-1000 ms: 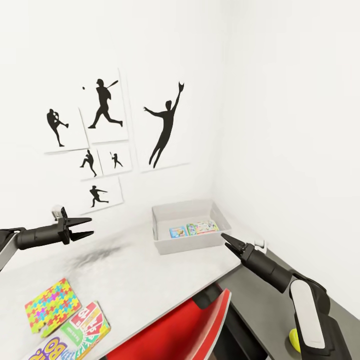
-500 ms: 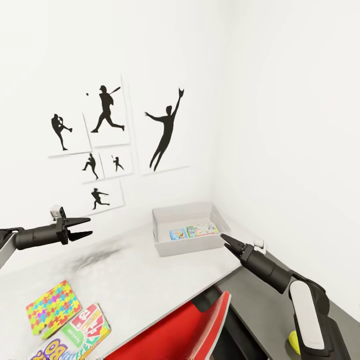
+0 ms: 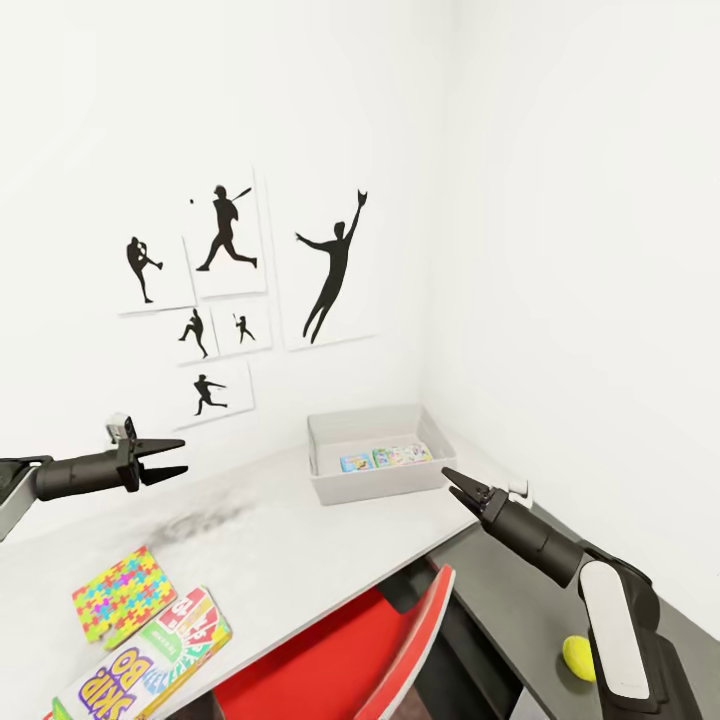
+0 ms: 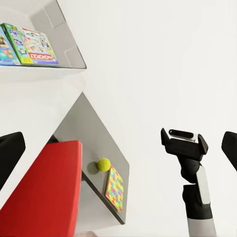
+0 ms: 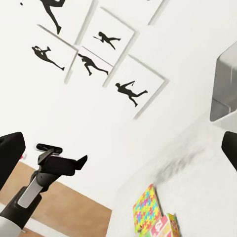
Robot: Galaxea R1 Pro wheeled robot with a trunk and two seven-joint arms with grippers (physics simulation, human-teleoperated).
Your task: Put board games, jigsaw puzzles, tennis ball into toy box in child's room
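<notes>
The grey toy box (image 3: 330,487) stands at the table's (image 3: 300,545) far corner, with a small blue board game (image 3: 356,463) and another colourful box (image 3: 402,455) lying in it. On the near left of the table a jigsaw puzzle (image 3: 122,595) lies beside the SKIP BO board game (image 3: 150,660). The tennis ball (image 3: 578,657) rests on the lower dark section, with a second jigsaw puzzle (image 4: 115,188) near it. My left gripper (image 3: 183,454) hovers open above the table's left part. My right gripper (image 3: 449,478) is open in the air just right of the toy box.
A red chair (image 3: 400,650) is tucked under the table's front edge. Black baseball-player pictures (image 3: 225,290) hang on the white wall behind. The lower dark grey section (image 3: 510,600) adjoins the table at the right, against the side wall.
The head camera has shifted, so the wall pictures and the table's things sit further right and the ball shows fully. Both arms hold the same pose, grippers still open.
</notes>
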